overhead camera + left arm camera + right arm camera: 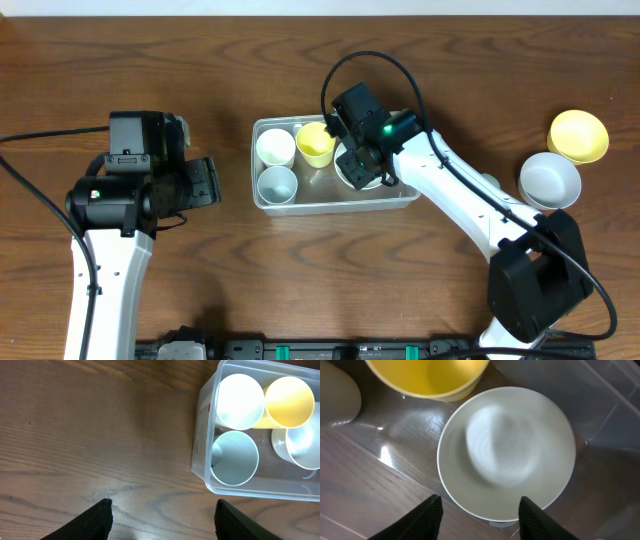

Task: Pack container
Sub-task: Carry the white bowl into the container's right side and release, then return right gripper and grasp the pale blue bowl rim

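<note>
1. The container (330,197) sits mid-worktop (120,60), between the two arms. It holds a white cup (275,147), a yellow cup (316,143), a pale blue cup (277,185) and a white bowl (506,452).
2. The right claw (479,505) hangs over that bowl inside the container. Its fingers are spread either side of the near rim and pinch nothing. The bowl looks set down on the container's floor.
3. The left claw (162,520) is spread and empty, over bare worktop just left of the container.
4. Step in hand, as I judge it: placing the bowl, at the letting-go end.
5. The next move calls for lifting the right claw straight up, clear of the yellow cup and the walls. It should then reach right for the loose yellow bowl (578,135) and loose white bowl (549,178), which lie well apart from the container.
</note>
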